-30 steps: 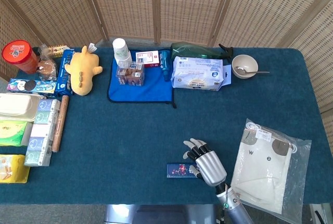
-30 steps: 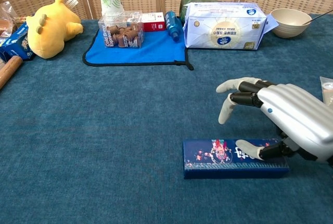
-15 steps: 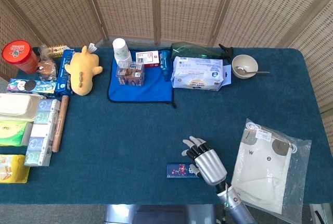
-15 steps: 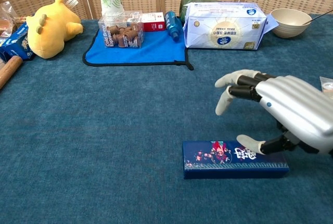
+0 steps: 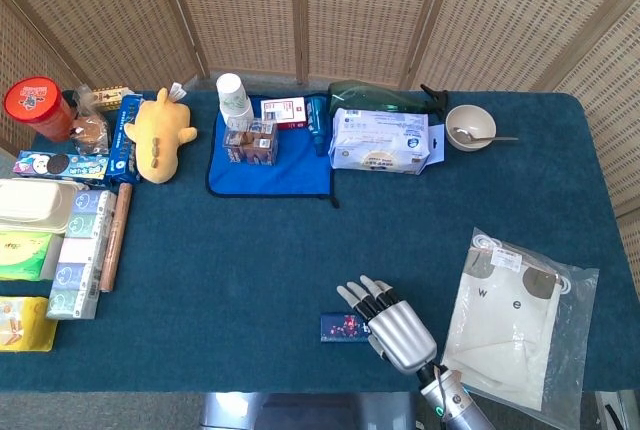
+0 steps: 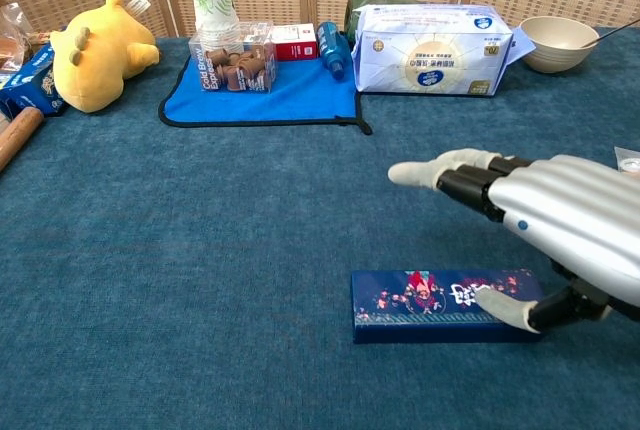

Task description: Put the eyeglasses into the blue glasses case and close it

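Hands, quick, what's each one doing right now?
Left hand: not in either view.
Right hand: open, fingers stretched forward above the blue glasses case, thumb at the case's top, holding nothing.

Setting: staged tabletop test area, lab-like. Table (image 5: 250, 250) covered in teal cloth; woven rattan folding screen (image 5: 300, 10) closing off the 12 o'clock side. Assorted household props: plush toy (image 5: 158, 132) at 10 o'clock, snack boxes (image 5: 75, 250) at 9 o'clock, tissue pack (image 5: 380, 140) and bowl (image 5: 470, 126) toward 1 o'clock.

One blue glasses case (image 6: 450, 306), one bowl (image 6: 559, 43), one yellow plush toy (image 6: 97, 50), one rolling pin (image 5: 115, 235).
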Robot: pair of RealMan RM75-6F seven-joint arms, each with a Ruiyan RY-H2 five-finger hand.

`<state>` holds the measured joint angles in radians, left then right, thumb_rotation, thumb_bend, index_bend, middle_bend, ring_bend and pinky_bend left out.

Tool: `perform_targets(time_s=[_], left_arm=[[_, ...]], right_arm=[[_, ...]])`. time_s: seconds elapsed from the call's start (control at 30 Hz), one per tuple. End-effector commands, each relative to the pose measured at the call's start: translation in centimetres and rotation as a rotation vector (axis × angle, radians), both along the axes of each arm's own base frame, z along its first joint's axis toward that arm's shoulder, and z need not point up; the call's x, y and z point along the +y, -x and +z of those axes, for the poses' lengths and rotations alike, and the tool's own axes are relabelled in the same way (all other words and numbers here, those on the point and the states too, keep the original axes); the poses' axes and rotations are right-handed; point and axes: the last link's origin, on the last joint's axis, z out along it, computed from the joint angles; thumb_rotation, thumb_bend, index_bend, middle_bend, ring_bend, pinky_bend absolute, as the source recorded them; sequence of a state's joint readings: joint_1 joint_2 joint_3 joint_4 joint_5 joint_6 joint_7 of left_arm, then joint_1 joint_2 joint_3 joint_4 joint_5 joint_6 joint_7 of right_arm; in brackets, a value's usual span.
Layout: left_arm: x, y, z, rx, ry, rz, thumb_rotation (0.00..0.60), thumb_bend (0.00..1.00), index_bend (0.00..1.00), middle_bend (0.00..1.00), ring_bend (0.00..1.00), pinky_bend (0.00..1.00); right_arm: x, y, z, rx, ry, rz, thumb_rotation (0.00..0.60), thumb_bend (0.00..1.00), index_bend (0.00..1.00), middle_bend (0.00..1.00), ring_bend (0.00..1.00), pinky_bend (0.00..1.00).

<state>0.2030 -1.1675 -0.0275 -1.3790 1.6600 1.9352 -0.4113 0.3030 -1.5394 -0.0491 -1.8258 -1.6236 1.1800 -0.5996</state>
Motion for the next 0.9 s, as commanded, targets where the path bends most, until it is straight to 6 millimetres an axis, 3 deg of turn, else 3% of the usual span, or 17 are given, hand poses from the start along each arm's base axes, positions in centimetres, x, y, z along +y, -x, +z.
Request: perform_targets(time_s=[0.03, 0.33, 0.63, 0.77, 0.9], left_arm=[[0.1, 0.0, 0.0, 0.0, 0.0, 0.001, 0.6, 0.29, 0.2, 0.13, 0.0, 0.0], [0.0, 0.0, -0.1, -0.003, 0.002, -0.001, 0.6, 0.29, 0.2, 0.13, 0.0, 0.0], [-0.2, 0.2, 0.0, -0.006, 0.0, 0.007, 0.599, 0.29, 0.2, 0.13, 0.0, 0.0], [-0.2, 0.2, 0.0, -0.005, 0.0, 0.007, 0.6, 0.29, 0.2, 0.13, 0.0, 0.0], [-0.2, 0.3, 0.0, -0.005, -0.001, 0.007, 0.6, 0.29, 0.2, 0.13, 0.0, 0.0]], right_arm=[[0.3, -0.1, -0.1, 0.028, -0.026, 0.002, 0.6, 0.32, 0.0, 0.1, 0.06, 0.2], [1.0, 0.0, -0.7, 0.101, -0.08, -0.013, 0.6, 0.32, 0.0, 0.06, 0.02, 0.18], [0.6, -0.1, -1.4, 0.132, -0.108, -0.022, 0.6, 0.32, 0.0, 0.05, 0.01, 0.18], [-0.1, -0.3, -1.8, 0.14, -0.123, -0.029, 0.6, 0.32, 0.0, 0.06, 0.04, 0.18], [-0.7, -0.7, -1.9, 0.124, -0.132, -0.037, 0.6, 0.32, 0.02, 0.16, 0.14, 0.2]])
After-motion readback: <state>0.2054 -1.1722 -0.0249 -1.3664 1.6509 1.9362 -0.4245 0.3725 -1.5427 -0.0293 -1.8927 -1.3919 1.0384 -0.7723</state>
